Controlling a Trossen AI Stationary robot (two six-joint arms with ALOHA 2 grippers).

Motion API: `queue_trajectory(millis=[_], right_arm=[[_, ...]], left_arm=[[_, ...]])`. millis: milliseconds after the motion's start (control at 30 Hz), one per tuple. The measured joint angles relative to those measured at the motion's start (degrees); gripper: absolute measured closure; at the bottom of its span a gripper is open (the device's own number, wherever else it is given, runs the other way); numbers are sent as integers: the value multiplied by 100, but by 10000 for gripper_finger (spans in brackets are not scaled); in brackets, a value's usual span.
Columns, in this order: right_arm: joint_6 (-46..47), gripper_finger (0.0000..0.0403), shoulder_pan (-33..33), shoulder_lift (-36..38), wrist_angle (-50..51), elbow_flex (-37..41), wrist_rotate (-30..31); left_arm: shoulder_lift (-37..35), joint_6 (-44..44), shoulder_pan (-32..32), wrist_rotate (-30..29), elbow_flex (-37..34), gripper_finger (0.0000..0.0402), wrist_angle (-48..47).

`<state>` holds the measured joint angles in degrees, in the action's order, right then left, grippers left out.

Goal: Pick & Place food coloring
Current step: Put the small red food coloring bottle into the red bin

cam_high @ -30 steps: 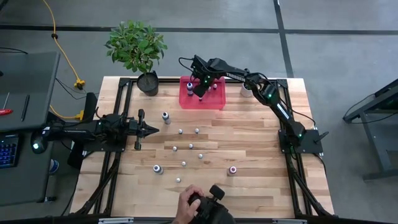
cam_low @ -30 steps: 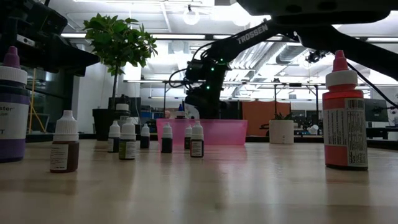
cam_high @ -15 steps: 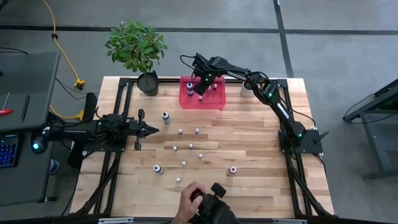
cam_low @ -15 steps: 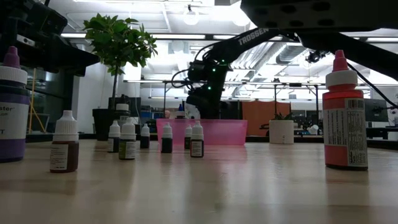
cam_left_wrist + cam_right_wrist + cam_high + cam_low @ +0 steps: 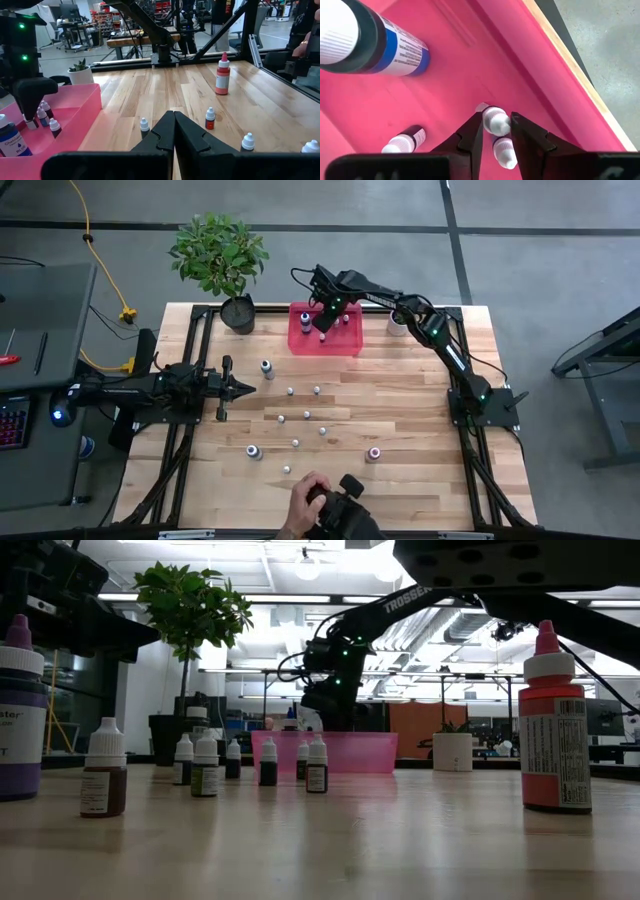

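Note:
Several small food coloring bottles [image 5: 300,418] stand upright on the wooden table, along with larger ones: a purple-capped one [image 5: 254,451], a red one [image 5: 374,452] and another [image 5: 267,367]. A pink bin [image 5: 300,345] at the far middle holds a blue-labelled bottle [image 5: 385,45] and a few tiny white-capped bottles. My right gripper [image 5: 495,127] is inside the bin, pointing down. It is slightly open, with one finger on each side of a tiny bottle's white cap [image 5: 495,120]. My left gripper [image 5: 174,125] is shut and empty, level over the table's left part [image 5: 240,388]. My right gripper's fingers [image 5: 472,130] stand on either side of the tiny bottle's white cap [image 5: 496,121], coming from above. I cannot tell whether they touch it. The bottle's body is hidden under the cap and the fingers.
A potted plant [image 5: 220,255] stands at the far left corner. A small white pot [image 5: 397,325] stands to the right of the bin. A person's hand holding a dark device [image 5: 325,505] is at the near edge. Bare wood lies on the table's right part [image 5: 420,410].
My right gripper has come down a little inside the pink bin and shifted slightly toward the far edge. The bottles on the table have stayed in place.

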<state>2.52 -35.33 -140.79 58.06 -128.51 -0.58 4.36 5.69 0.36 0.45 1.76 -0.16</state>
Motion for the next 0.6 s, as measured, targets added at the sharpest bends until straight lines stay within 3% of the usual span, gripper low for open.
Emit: queue_trajectory(millis=[600], right_arm=[[-46, 254, 11, 50, -7, 0, 170]], left_arm=[[2, -2, 0, 0, 0, 401, 2]])
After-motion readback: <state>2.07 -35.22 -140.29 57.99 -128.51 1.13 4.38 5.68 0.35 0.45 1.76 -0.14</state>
